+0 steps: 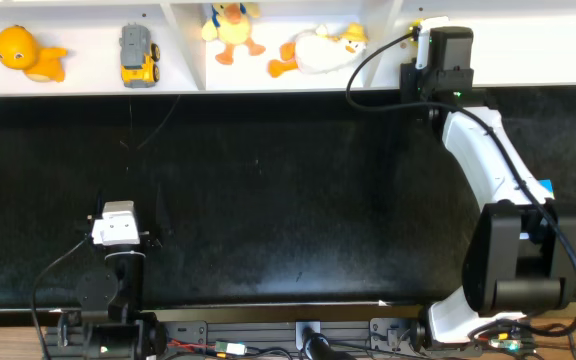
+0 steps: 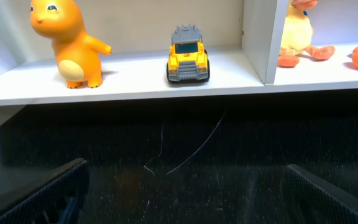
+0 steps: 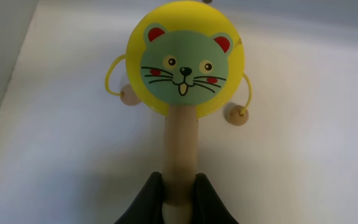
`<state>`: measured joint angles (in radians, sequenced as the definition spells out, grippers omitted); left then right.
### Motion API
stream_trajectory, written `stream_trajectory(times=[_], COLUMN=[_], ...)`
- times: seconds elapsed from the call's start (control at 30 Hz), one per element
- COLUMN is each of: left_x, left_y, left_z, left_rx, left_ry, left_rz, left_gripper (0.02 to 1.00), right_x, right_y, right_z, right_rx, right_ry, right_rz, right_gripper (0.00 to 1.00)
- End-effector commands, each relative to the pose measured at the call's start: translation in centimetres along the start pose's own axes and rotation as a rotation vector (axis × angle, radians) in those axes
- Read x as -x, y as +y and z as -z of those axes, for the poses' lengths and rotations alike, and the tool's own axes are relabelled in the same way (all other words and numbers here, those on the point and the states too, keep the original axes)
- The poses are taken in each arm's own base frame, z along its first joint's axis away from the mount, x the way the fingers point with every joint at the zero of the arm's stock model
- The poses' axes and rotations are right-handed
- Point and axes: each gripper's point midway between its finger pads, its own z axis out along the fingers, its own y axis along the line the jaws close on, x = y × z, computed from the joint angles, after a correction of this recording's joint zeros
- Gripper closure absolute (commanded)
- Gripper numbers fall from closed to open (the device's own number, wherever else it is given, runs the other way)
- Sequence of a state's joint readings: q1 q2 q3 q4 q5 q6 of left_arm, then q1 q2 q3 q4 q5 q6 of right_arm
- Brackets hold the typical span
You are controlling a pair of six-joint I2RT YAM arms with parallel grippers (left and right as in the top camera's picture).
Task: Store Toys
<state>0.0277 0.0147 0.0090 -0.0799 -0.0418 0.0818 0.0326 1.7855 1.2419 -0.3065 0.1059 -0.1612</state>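
Hiding the rattle drum [image 3: 184, 62] from the top view under the wrist of the right arm [image 1: 488, 170], inside the rightmost compartment of the white shelf [image 1: 88, 60]. Pinching the drum's wooden handle with the right gripper [image 3: 179, 202], the handle's end disappearing between the dark fingers. Not telling whether the drum is lying on the shelf floor or hanging just above it. Showing the drum face-up, a whiskered animal face on a yellow round, two beads [image 3: 236, 115] dangling on cords at its sides.

Cutting off the top of the yellow plush duck [image 2: 297, 31] in the left wrist view, and giving just an orange foot of the white plush duck [image 1: 318, 50] there.

Counting along the shelf: one drum, one orange figure [image 2: 73, 43], one yellow truck [image 2: 188, 56], two plush ducks, three compartments. Sharing the leftmost between figure and truck, the middle between the ducks.

Resting the left gripper [image 2: 185, 202] well short of the shelf, facing its leftmost compartment, fingers spreading wide apart.
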Motion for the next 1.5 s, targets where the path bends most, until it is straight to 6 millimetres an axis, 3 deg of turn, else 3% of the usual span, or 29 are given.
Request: stream_trajectory(times=[0.03, 0.07, 0.17, 0.4, 0.57, 0.67, 0.87, 1.2, 1.37, 1.5], left_x=[0.1, 0.1, 0.1, 0.1, 0.1, 0.1, 0.1, 0.1, 0.1, 0.1], left_y=[0.1, 0.1, 0.1, 0.1, 0.1, 0.1, 0.1, 0.1, 0.1, 0.1], left_z=[0.1, 0.1, 0.1, 0.1, 0.1, 0.1, 0.1, 0.1, 0.1, 0.1], left_rx=[0.005, 0.005, 0.005, 0.005, 0.005, 0.005, 0.005, 0.005, 0.005, 0.005], left_ry=[-0.007, -0.007, -0.007, -0.007, -0.007, -0.007, -0.007, -0.007, -0.007, -0.007], left_rz=[-0.015, -0.015, -0.015, -0.015, -0.015, -0.015, -0.015, -0.015, -0.015, -0.015], left_gripper=[0.023, 0.020, 0.020, 0.020, 0.020, 0.020, 0.023, 0.020, 0.020, 0.020], right_x=[1.6, 1.6, 1.8, 1.8, 2.2, 1.1, -2.1, -8.7, -10.1, -9.7], right_y=[0.2, 0.2, 0.2, 0.5, 0.5, 0.3, -0.3, -0.4, -0.5, -0.7], right_z=[0.1, 0.1, 0.1, 0.3, 2.1, 3.9, 6.6, 13.3, 15.6, 17.4], right_rx=[0.026, 0.025, 0.025, 0.030, 0.028, 0.026, -0.005, -0.012, -0.010, -0.014], right_ry=[-0.039, -0.040, -0.046, -0.048, -0.048, -0.006, 0.036, 0.045, 0.066, 0.022], right_rz=[-0.004, -0.004, -0.004, -0.006, -0.002, 0.005, 0.009, 0.009, 0.011, 0.007], right_gripper=[0.796, 0.724, 0.671, 0.257, 0.117, 0.003, 0.005, 0.005, 0.005, 0.005])
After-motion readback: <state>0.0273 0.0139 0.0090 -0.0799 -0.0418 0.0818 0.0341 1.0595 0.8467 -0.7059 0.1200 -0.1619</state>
